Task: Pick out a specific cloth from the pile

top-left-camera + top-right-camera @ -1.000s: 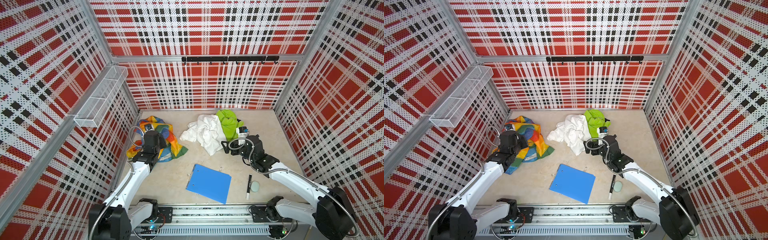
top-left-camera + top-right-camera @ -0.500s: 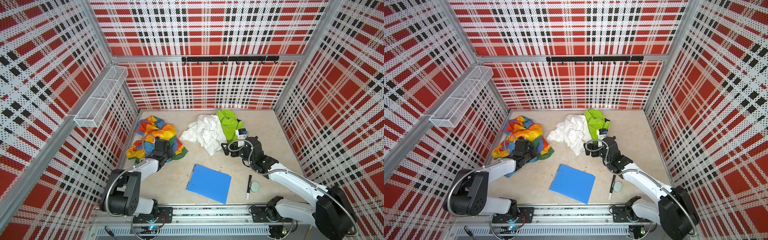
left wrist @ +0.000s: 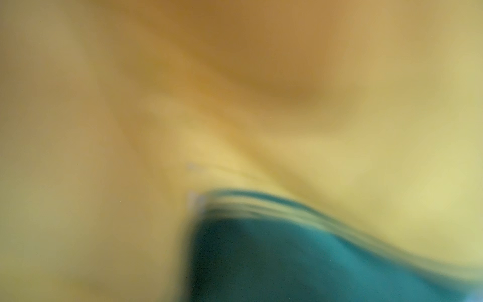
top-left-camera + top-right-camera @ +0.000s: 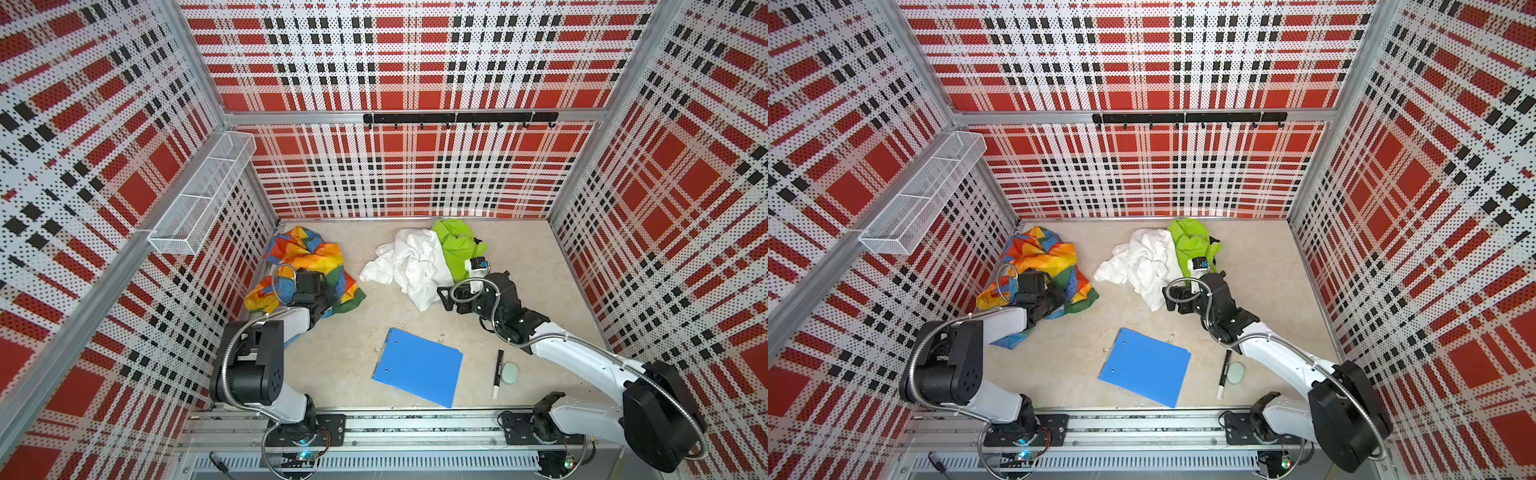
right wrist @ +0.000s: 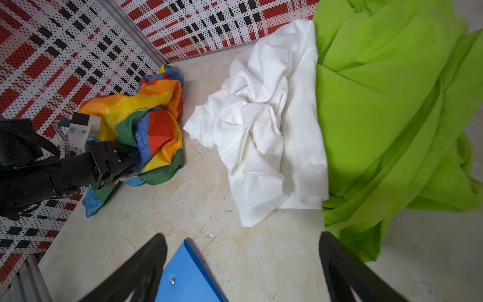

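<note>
- My left arm is folded tight: elbow raised close to its base, forearm running low along the foot of the left wall, wrist nearly level.
- My left gripper [image 4: 328,298] [image 4: 1054,301] [image 5: 132,160] points into the near edge of the cloth [image 4: 307,253] [image 4: 1038,253] [image 5: 136,104]. Its fingertips are sunk in the folds, so I cannot tell whether they are parted or pinching fabric.
- The left wrist view is only a blur of yellow-orange and teal cloth [image 3: 235,104] pressed close to the lens.
- The rainbow-striped cloth lies crumpled on the floor in the far left corner against the wall, apart from the other two cloths, with bare floor between.
- My right arm stretches from its base forward and toward the middle, gripper low.
- My right gripper [image 4: 446,299] [image 4: 1173,299] [image 5: 241,238] has its fingers spread wide and holds nothing. It sits just short of the near edge of the white cloth [image 4: 411,266] [image 4: 1146,262] [image 5: 261,125].
- The lime-green cloth [image 4: 457,245] [image 4: 1192,241] [image 5: 379,104] touches the white one on its right side and reaches beside one of my right fingers.
- A blue clipboard [image 4: 419,365] [image 4: 1146,370] [image 5: 188,277] lies flat near the front, between my arms.
- A black marker [image 4: 497,372] [image 4: 1223,374] and a pale disc [image 4: 509,372] [image 4: 1235,372] lie just beside each other under my right forearm.
</note>
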`<state>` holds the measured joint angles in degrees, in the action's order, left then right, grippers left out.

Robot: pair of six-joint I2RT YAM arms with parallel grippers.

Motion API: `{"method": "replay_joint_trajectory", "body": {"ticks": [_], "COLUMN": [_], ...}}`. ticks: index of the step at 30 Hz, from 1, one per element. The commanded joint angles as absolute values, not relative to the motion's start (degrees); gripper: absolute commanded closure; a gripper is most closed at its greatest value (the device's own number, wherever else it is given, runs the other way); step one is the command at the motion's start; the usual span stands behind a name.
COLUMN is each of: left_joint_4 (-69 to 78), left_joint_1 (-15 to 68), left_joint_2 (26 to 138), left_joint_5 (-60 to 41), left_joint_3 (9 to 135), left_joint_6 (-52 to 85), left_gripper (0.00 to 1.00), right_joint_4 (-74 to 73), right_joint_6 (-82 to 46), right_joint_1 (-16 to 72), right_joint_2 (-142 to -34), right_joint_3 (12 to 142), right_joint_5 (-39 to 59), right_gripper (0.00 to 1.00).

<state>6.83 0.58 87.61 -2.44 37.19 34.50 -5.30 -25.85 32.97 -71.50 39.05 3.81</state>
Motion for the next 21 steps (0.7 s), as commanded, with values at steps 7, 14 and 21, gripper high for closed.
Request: {"method": "replay_joint_trajectory", "body": {"ticks": [7, 14, 21], "left_joint_4": [-5.89, -9.03, -8.18], "left_joint_1": [7.09, 19.21, 23.90], "left_joint_2": [69.95, 71.87, 90.87], "left_joint_5": [3.99, 8.36, 12.52], "left_joint_3": [41.35, 49.49, 61.84], "left_joint_6": [36.77, 37.93, 37.33], "left_gripper": [0.14, 0.01, 0.01], "right_joint_4": [-8.10, -5.99, -3.58], "right_joint_6": [-26.30, -25.99, -25.93], "right_joint_1": [33.66, 33.66, 33.66], "right_joint_2": [-71.75, -70.21, -67.62], "right_joint_3": [42.67, 43.51, 43.84], "right_joint_5": [3.02, 1.01, -0.43], "right_gripper": [0.03, 0.03, 0.03]}}
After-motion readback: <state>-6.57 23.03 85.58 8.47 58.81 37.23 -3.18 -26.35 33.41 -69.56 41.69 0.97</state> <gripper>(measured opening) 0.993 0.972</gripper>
